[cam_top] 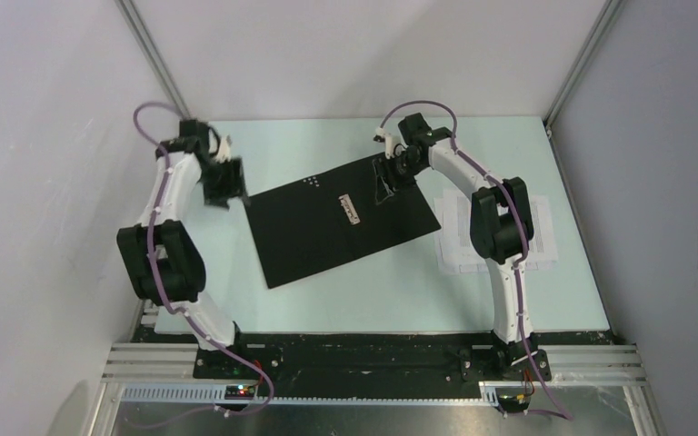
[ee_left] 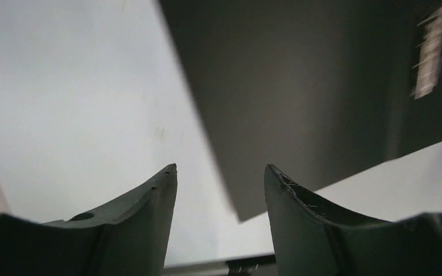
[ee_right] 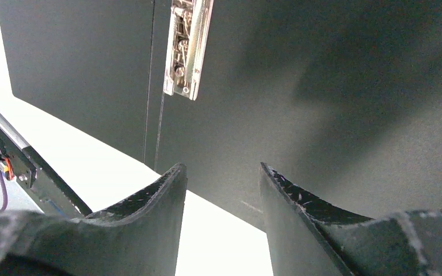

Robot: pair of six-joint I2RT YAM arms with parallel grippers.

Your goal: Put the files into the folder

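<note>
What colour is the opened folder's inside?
Black; the folder shows best from the top camera.

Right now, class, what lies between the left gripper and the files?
The open folder, black inside up, lies between the left gripper and the files; the top view shows it.

bright even light; folder (ee_left: 299, 86) blurred in left wrist view.

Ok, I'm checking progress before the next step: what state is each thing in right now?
Folder: open, lying flat on the table, black inside up.
Files: lying on the table right of the folder, not in it.
Left gripper: open, empty, by the folder's left corner.
Right gripper: open, empty, above the folder's far right part.
</note>
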